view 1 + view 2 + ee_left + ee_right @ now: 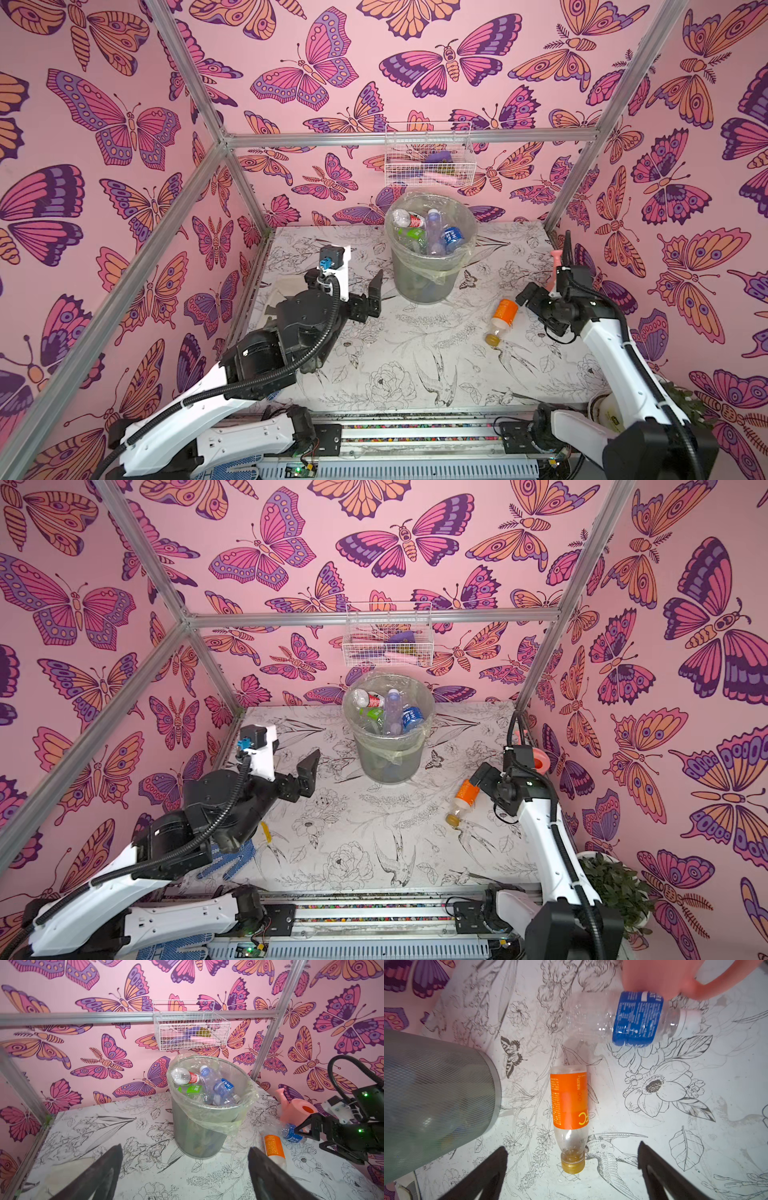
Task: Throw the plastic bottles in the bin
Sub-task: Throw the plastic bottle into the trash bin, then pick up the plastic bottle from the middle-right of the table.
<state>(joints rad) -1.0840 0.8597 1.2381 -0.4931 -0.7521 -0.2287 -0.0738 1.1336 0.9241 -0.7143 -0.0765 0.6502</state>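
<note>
The grey mesh bin (419, 286) (388, 762) (199, 1136) stands at the back centre of the table with a clear liner over its rim, and several plastic bottles (432, 232) (207, 1086) lie inside it. An orange-label bottle (503, 316) (465, 796) (569, 1101) lies on the table to the bin's right. A blue-label bottle (636, 1018) (291, 1135) lies beyond it, hidden in both top views by the right arm. My right gripper (572, 1145) hangs open over the orange bottle's cap end without touching it. My left gripper (185, 1146) is open and holds nothing, left of the bin.
A pink watering can (295, 1109) (555, 266) stands by the right wall beside the blue-label bottle. A white wire basket (428, 153) hangs on the back wall above the bin. A potted plant (615, 887) sits at the front right and a blue glove (237, 858) under the left arm.
</note>
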